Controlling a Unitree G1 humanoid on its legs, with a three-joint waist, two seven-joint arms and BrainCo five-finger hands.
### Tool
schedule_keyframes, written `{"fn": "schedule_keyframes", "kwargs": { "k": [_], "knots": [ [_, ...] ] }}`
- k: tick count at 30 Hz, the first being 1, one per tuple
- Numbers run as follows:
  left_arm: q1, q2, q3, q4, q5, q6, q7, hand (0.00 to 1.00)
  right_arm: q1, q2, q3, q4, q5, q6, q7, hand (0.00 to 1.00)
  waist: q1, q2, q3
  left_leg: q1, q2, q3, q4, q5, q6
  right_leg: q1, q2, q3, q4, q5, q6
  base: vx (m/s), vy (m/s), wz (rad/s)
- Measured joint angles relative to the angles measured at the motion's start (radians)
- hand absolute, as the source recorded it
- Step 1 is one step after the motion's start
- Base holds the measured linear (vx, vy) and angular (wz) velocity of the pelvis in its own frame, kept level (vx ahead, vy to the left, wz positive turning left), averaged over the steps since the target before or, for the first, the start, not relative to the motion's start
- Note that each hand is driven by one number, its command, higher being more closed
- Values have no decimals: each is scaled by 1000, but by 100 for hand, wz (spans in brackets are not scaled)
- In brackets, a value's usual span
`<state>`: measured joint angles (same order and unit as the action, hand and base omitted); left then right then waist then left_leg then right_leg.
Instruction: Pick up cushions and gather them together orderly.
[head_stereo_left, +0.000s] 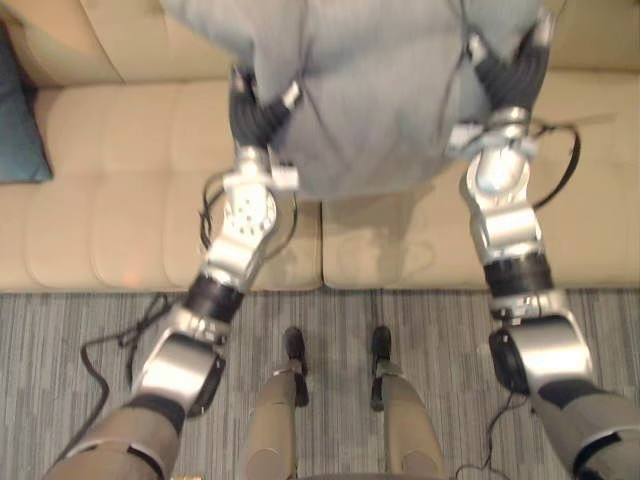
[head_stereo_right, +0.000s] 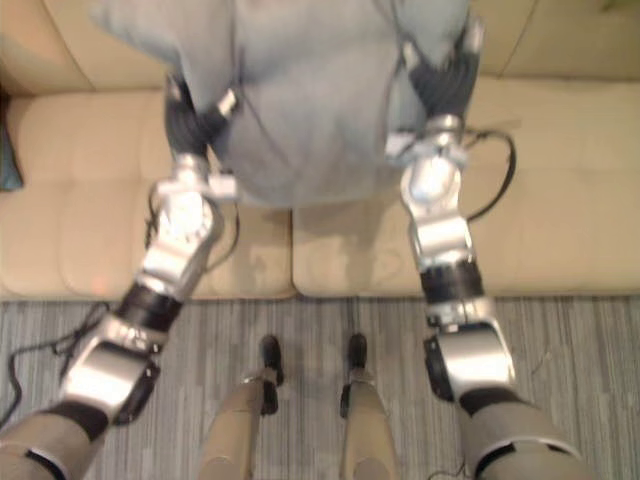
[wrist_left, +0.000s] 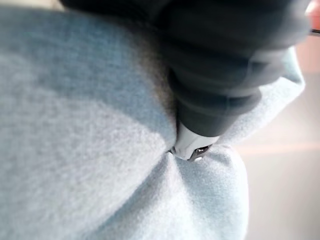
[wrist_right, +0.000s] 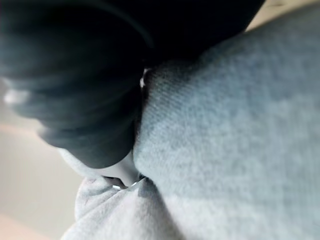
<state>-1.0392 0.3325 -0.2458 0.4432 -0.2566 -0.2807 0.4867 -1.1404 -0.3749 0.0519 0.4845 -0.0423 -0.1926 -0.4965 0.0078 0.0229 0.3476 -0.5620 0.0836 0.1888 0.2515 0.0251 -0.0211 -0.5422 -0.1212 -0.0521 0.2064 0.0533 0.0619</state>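
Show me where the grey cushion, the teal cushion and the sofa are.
grey cushion (head_stereo_left: 370, 90), left eye view, middle of its face.
teal cushion (head_stereo_left: 18, 125), left eye view, its visible part.
sofa (head_stereo_left: 110, 200), left eye view, bare left seat.

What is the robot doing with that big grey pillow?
It is holding the grey cushion between its left robot hand and right robot hand, one on each side, and it looks lifted above the beige sofa. A dark teal cushion lies at the sofa's left end, apart from it.
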Motion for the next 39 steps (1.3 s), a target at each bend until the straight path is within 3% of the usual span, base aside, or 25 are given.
{"fn": "schedule_keyframes", "kwargs": {
  "k": [6, 10, 11, 19, 26, 29, 33, 39],
  "knots": [
    [-236, 49, 15, 178, -1, 0, 11, 100, -245, -1, 9, 195, -2, 11, -37, 100, -8, 5, 83, -103, -1, -19, 4, 16, 0, -99, -1, -11, 12, 8, -3, 2, -6, 4],
    [-342, 59, 15, 277, -1, 1, 11, 100, -358, -1, 17, 304, -4, 24, -54, 100, -9, 5, 88, -186, -1, -25, 5, 23, -1, -184, -3, -15, 21, 8, -3, 33, -2, 4],
    [-367, 60, 15, 305, 0, 1, 12, 0, -381, -1, 24, 321, -6, 25, -62, 0, -8, 5, 88, -209, -1, -25, 5, 23, -1, -208, -3, -15, 24, 8, -3, 30, 1, 1],
    [-413, 53, 58, 336, -1, 0, 33, 0, -394, 5, -32, 311, 14, 25, -104, 0, -2, 5, 89, -244, 9, -34, 5, 24, -2, -249, 0, -7, 40, 7, -2, 63, 0, 1],
    [-416, 52, 127, 333, -29, 3, 31, 0, -349, -2, -133, 231, 173, 13, -93, 0, 5, 5, 89, -239, 18, -31, 14, 23, -2, -264, 2, 0, 91, 6, -1, 38, 2, 1],
    [-395, 78, 191, 277, -74, 2, 25, 0, -257, -68, -198, 138, 259, -8, -60, 0, 8, 5, 89, -214, 22, -27, 14, 23, -3, -259, 3, 4, 131, 5, 0, 7, 3, 1],
    [-253, 149, 309, 194, -150, -22, -21, 0, -74, -121, -285, 69, 379, -35, 2, 0, 14, 2, 88, -117, 25, -2, 11, 17, -12, -196, 2, 22, 178, -14, 8, 8, -19, -8],
    [12, 150, 347, 53, -216, -39, -100, 0, 204, -135, -350, -108, 448, -66, 88, 0, 19, -2, 85, -49, 28, -5, -5, 13, -35, -114, 3, 15, 162, -92, -4, -44, -76, 8]
  ]
}}
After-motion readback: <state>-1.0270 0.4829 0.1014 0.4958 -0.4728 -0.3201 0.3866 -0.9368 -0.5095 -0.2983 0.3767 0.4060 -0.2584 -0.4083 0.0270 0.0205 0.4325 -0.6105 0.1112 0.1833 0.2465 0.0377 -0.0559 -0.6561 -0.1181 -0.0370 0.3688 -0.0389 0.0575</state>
